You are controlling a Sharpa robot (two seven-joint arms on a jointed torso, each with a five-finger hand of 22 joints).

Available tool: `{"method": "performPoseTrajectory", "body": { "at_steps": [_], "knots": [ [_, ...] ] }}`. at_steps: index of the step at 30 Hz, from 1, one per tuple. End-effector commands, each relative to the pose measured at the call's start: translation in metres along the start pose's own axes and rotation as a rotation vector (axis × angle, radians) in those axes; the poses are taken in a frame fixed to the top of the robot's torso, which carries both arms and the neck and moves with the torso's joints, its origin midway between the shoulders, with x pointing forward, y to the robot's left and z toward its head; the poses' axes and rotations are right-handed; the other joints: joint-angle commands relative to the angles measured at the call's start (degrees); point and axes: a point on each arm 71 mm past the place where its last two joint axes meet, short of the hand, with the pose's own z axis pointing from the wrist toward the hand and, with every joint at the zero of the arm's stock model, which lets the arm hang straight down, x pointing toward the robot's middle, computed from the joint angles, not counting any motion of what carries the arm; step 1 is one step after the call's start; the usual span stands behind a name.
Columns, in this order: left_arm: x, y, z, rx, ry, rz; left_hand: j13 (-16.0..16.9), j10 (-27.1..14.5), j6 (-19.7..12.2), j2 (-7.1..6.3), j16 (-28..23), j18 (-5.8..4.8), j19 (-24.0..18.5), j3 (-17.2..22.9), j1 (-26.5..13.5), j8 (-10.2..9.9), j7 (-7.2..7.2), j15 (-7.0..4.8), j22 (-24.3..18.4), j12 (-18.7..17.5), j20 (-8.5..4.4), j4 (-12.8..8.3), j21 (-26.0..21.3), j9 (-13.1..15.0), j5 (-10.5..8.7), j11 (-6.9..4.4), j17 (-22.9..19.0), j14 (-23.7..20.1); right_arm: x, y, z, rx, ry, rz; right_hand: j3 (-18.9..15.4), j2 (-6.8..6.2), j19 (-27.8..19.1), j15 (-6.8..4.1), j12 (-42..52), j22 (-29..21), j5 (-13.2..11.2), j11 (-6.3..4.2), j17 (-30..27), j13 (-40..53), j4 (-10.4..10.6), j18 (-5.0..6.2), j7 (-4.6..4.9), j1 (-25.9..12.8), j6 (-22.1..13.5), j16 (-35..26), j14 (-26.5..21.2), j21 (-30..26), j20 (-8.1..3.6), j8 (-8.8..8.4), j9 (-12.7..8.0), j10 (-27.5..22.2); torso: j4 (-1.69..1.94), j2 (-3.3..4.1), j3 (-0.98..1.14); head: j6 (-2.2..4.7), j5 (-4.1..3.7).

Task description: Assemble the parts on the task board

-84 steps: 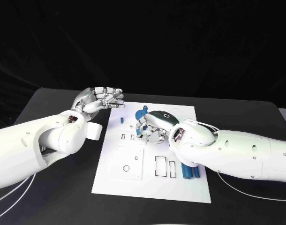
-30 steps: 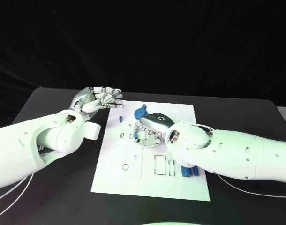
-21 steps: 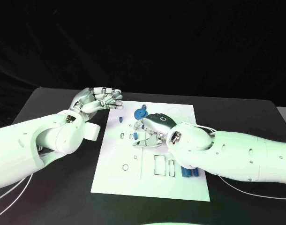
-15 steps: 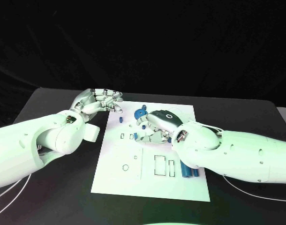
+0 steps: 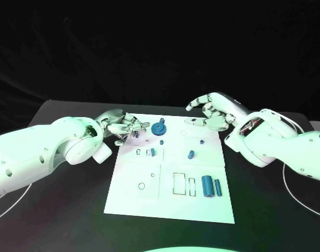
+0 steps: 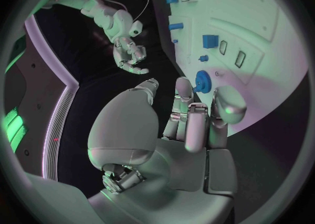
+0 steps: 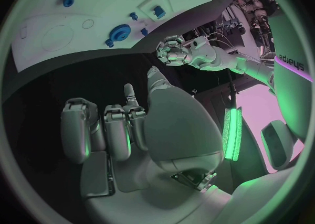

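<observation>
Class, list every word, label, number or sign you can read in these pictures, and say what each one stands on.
"adysp": dark letters, apparently mirrored or turned, on the white panel at the rim of the right wrist view; the reading is uncertain.
No print can be read on the task board, on the blue parts, or on the left hand or right hand.

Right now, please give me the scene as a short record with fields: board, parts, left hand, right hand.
board: white task board on the black table
parts: blue gear near the far edge; two blue cylinders side by side near the right edge
left hand: left hand at the board's far left corner, fingers curled, nothing seen held
right hand: right hand beyond the far right corner, holds nothing
</observation>
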Motion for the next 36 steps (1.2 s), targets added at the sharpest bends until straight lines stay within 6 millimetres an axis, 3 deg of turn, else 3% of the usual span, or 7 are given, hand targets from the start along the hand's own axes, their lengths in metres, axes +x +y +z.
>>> {"method": "performPoseTrajectory", "body": {
  "at_steps": [1, 6, 11, 23, 36],
  "knots": [
    [0.004, 0.004, 0.003, -0.201, 0.125, 0.257, 4.3, 1.8, -0.4, 0.74, 0.5, -1.29, 2.3, -0.4, -0.3, 1.4, -0.13, -0.64, 5.5, 4.2, -0.25, -0.1, 3.2, 1.2, 0.18, -0.18, 13.0, 5.5, -0.005, -0.005, -0.004, 0.014, 0.006, 0.08, 0.2, 0.1, 0.1, -0.53, -0.1, 7.3, 0.3, -0.3, 14.4, 13.7, 0.1, 0.95, 0.02, 0.7, 0.5, 0.0, 5.8, 0.1, -0.28, 0.26, 0.1, 4.6, -0.16, -0.72, 0.35, -0.32, 0.26],
    [0.005, -0.007, 0.012, -0.286, 0.163, 0.377, 9.5, 3.8, -0.5, 1.18, 0.7, -1.88, 3.9, -1.2, -1.1, 3.8, -0.7, -1.1, 9.1, 9.0, -0.72, 0.0, 5.2, 3.5, 0.11, -0.67, 13.3, 5.6, -0.011, -0.015, -0.009, 0.048, 0.005, 0.073, 0.2, 0.1, 0.1, -0.54, -0.1, 7.3, 0.4, -0.32, 14.4, 13.7, 0.1, 0.94, 0.0, 0.7, 0.6, 0.0, 5.8, 0.2, -0.3, 0.31, 0.1, 4.6, -0.14, -1.26, 0.67, -0.73, 0.38],
    [0.009, -0.016, 0.022, -0.327, 0.175, 0.443, 11.8, 4.7, -0.6, 1.59, 1.0, -2.1, 4.3, -2.5, -3.1, 5.9, -1.2, -1.45, 10.5, 11.2, -1.03, 0.0, 6.0, 5.8, -0.32, -1.09, 13.9, 5.8, -0.013, -0.02, -0.011, 0.07, 0.007, 0.064, 0.2, 0.08, 0.0, -0.56, -0.1, 7.2, 0.4, -0.34, 14.3, 13.7, 0.1, 0.97, -0.02, 0.7, 0.7, 0.0, 5.8, 0.1, -0.31, 0.35, 0.1, 4.6, -0.16, -1.55, 0.81, -0.99, 0.54],
    [0.02, -0.03, 0.042, -0.368, 0.207, 0.549, 12.6, 4.6, -1.3, 1.66, 1.2, -2.39, 4.7, -4.3, -5.3, 7.9, -1.51, -1.64, 12.2, 12.0, -1.2, 0.0, 6.9, 8.4, -1.29, -1.32, 14.3, 5.9, -0.015, -0.026, -0.014, 0.098, 0.006, 0.048, 0.1, -0.11, 0.0, -0.63, -0.2, 7.1, 0.6, -0.42, 14.1, 13.7, 0.2, 1.0, -0.11, 0.6, 0.8, 0.0, 5.8, -0.1, -0.37, 0.55, 0.2, 4.5, -0.11, -1.53, 0.85, -1.5, 0.77],
    [0.032, -0.033, 0.056, -0.396, 0.258, 0.596, 12.2, 4.2, -1.6, 2.0, 1.5, -2.57, 5.0, -4.5, -5.3, 8.2, -1.55, -1.66, 13.2, 11.8, -1.21, 0.0, 7.4, 9.0, -1.22, -1.35, 14.6, 6.0, -0.015, -0.028, -0.014, 0.111, 0.01, 0.042, -0.1, -0.19, -0.1, -0.71, -0.1, 7.0, 0.9, -0.49, 14.0, 13.7, 0.3, 1.04, -0.19, 0.3, 0.9, -0.1, 5.7, -0.2, -0.45, 0.71, 0.2, 4.6, -0.2, -1.37, 0.81, -1.88, 0.92]
  ]
}}
